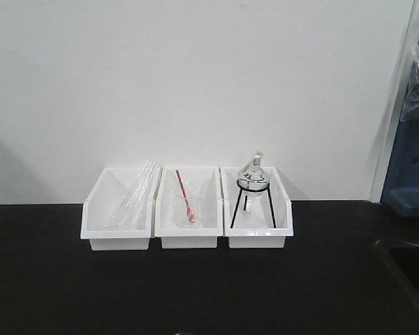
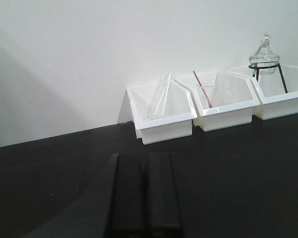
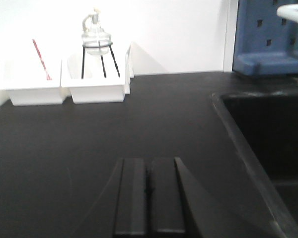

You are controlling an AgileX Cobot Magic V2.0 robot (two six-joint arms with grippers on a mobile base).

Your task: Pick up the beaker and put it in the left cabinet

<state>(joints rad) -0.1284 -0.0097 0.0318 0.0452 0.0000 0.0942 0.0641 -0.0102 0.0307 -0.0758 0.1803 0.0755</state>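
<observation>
Three white bins (image 1: 119,243) stood on the black surface (image 1: 195,293); the beaker (image 1: 187,209) sat upright in the middle bin (image 1: 188,242) with a red rod (image 1: 181,187). The left hand (image 2: 145,158) and right hand (image 3: 149,161) were closed and empty — a sound grasp required opening one first, then straddling the beaker wall clear of the rod.

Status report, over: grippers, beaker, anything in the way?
Left gripper shut, empty. Right gripper shut, empty. Beaker upright in middle bin, untouched. Red rod leans across it.
</observation>
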